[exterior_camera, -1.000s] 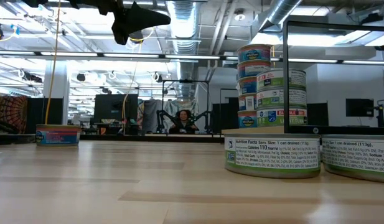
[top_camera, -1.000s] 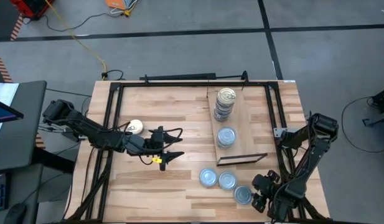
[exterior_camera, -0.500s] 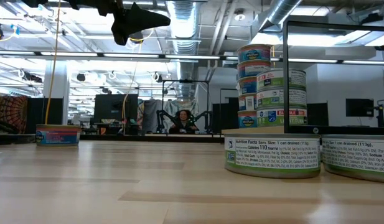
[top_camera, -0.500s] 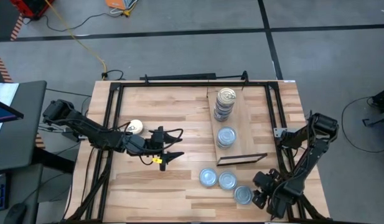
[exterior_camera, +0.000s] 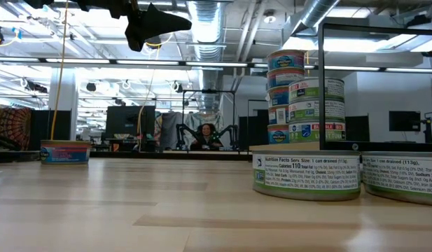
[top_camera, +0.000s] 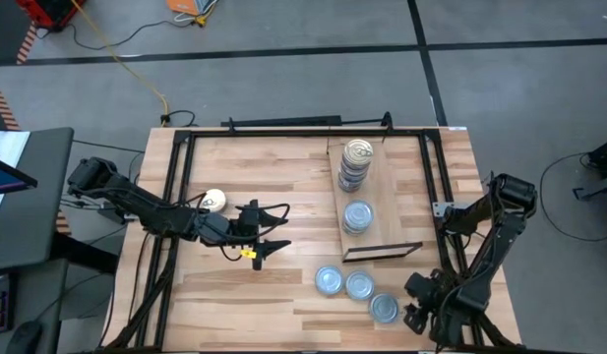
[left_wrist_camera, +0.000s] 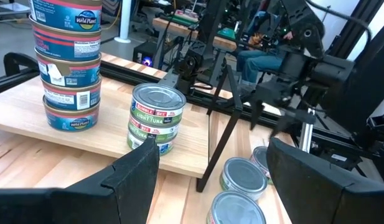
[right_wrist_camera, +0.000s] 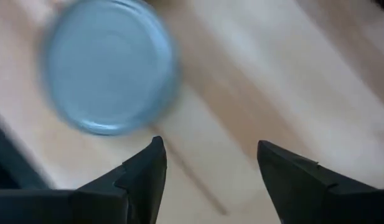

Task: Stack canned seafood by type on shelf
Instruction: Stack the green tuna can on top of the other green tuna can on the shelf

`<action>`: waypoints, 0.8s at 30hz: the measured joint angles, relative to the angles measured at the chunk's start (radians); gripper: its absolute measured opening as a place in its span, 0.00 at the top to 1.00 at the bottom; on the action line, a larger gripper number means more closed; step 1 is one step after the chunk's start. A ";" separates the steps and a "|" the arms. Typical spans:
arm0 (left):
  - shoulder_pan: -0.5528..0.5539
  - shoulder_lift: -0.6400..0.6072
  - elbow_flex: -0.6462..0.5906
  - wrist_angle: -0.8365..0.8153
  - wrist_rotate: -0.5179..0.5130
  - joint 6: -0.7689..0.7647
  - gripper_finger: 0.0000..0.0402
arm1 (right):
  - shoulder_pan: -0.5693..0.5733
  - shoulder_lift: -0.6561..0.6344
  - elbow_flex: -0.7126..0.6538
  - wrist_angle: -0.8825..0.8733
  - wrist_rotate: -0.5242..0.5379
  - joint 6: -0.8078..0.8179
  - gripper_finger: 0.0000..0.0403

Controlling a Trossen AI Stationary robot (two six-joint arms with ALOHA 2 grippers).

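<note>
The shelf (top_camera: 382, 187) is a light-wood board at the table's right. On it stand a tall stack of gold-topped tins (top_camera: 356, 157) and a shorter stack of silvery-topped tins (top_camera: 358, 216). Three silvery-topped tins (top_camera: 359, 285) lie loose on the tabletop near the front. One gold-topped tin (top_camera: 213, 201) sits alone at the left. My right gripper (top_camera: 411, 313) is open and points down beside the nearest loose tin (right_wrist_camera: 107, 68), touching nothing. My left gripper (top_camera: 280, 234) hangs open and level above the table's middle, facing the shelf (left_wrist_camera: 86, 137).
A thin dark upright frame (top_camera: 382, 251) stands at the shelf's near end. Black rails (top_camera: 175, 197) run along the table's left, right and far sides. Bare wood lies between the lone tin and the shelf. A person sits far off in the room (exterior_camera: 205, 134).
My right gripper has shifted a little toward the table's near right corner, beside the nearest loose tin, its fingers still open. The tins have stayed where they were.
</note>
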 joint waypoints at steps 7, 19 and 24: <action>0.000 0.000 0.000 0.000 -0.002 0.002 0.30 | -0.021 0.057 0.002 0.124 0.062 -0.108 0.32; 0.002 0.000 0.000 -0.008 -0.004 0.001 0.30 | -0.027 0.061 0.003 0.127 0.082 -0.107 0.32; 0.002 0.000 0.000 -0.008 -0.005 0.000 0.30 | -0.027 0.060 0.002 0.136 0.089 -0.107 0.32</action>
